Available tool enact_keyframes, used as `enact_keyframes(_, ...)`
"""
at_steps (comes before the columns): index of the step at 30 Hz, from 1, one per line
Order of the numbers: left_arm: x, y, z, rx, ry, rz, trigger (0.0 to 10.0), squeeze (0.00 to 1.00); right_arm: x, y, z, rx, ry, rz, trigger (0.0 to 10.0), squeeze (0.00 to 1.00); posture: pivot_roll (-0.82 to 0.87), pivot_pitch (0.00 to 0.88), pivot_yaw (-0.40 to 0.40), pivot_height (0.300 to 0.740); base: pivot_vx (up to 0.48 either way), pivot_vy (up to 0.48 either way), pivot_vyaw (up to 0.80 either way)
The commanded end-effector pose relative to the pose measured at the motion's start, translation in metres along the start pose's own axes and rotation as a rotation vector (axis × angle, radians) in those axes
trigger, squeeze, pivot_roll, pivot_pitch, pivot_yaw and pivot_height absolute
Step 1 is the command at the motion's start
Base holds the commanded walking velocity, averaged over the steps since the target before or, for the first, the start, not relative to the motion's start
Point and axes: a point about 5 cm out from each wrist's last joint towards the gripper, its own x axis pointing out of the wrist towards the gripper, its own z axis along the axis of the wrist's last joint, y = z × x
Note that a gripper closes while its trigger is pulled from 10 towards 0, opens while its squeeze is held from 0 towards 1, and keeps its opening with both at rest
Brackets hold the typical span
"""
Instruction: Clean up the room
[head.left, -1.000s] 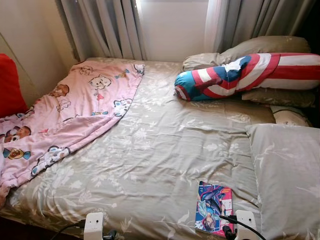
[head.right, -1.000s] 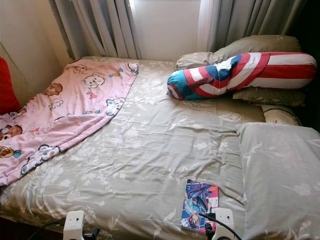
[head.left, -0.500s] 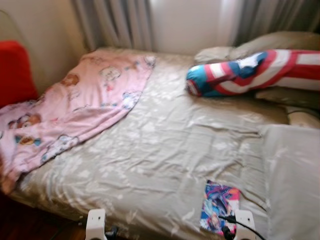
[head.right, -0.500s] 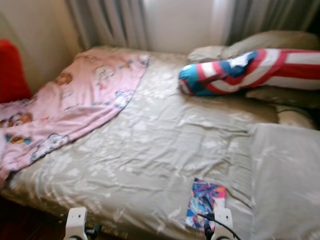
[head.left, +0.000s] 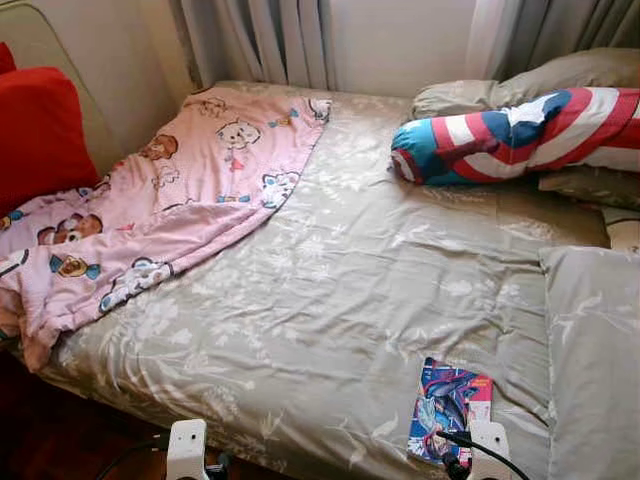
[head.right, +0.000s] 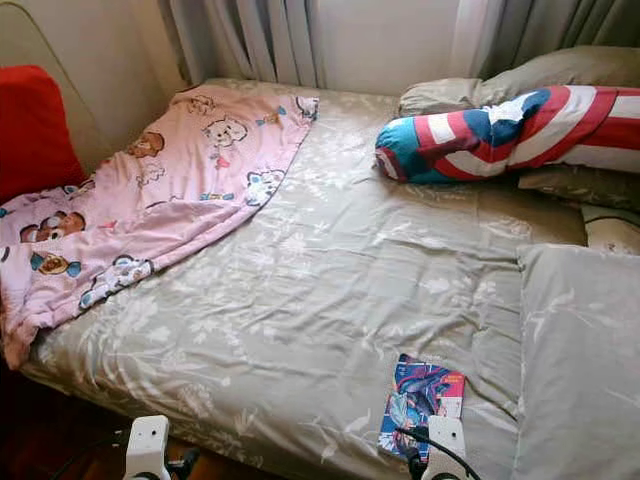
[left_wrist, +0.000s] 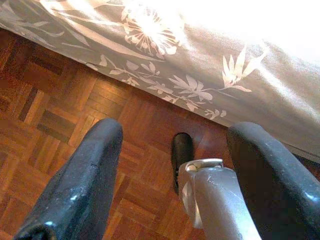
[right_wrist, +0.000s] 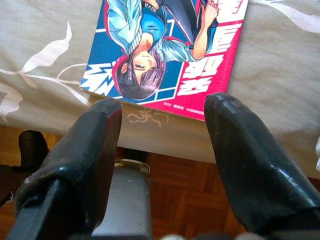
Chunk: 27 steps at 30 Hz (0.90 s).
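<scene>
Comic book (head.right: 421, 405) lies flat on floral bedspread (head.right: 330, 270); cover glossy, colourful.

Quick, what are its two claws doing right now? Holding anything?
Left gripper: open, holding nothing, hanging over the wooden floor beside the bed.
Right gripper: open, holding nothing, poised at the bed's edge just short of the comic book.

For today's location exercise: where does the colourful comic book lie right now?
The colourful comic book lies flat near the side edge of the grey floral bedspread, on the robot's right, beside the grey pillow.
</scene>
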Motion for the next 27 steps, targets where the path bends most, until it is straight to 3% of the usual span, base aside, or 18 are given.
enact_keyframes(1, -0.0033, 0.0047, -0.0123, -0.01, 0.05, 0.009, 10.0, 0.0, -0.0008, 0.0016, -0.0056, 0.02, 0.022, 0.003, 10.0, 0.0, 0.03, 0.143, 0.022, 0.74, 0.0, 0.446, 0.0)
enact_keyframes(10, -0.0024, 0.0061, -0.0102, -0.006, 0.054, 0.013, 10.0, 0.0, -0.0011, 0.0015, -0.007, -0.032, 0.027, -0.005, 10.0, 0.0, 0.03, 0.144, 0.025, 0.74, 0.0, 0.447, 0.08)
enact_keyframes(14, -0.0023, 0.0065, -0.0098, -0.005, 0.054, 0.014, 10.0, 0.0, -0.0014, 0.0019, -0.008, -0.02, 0.027, 0.001, 10.0, 0.0, 0.03, 0.144, 0.026, 0.74, 0.0, 0.447, 0.77)
enact_keyframes(16, -0.0024, 0.0069, -0.0102, -0.005, 0.056, 0.014, 10.0, 0.0, -0.0015, -0.0005, -0.0082, 0.022, 0.027, -0.012, 10.0, 0.0, 0.03, 0.143, 0.026, 0.74, 0.0, 0.448, 0.0)
enact_keyframes(27, -0.0049, 0.0067, -0.018, -0.003, 0.073, 0.016, 10.0, 0.0, -0.0014, -0.0006, -0.0076, 0.026, 0.024, -0.008, 10.0, 0.0, 0.03, 0.143, 0.027, 0.74, 0.0, 0.445, 0.0)
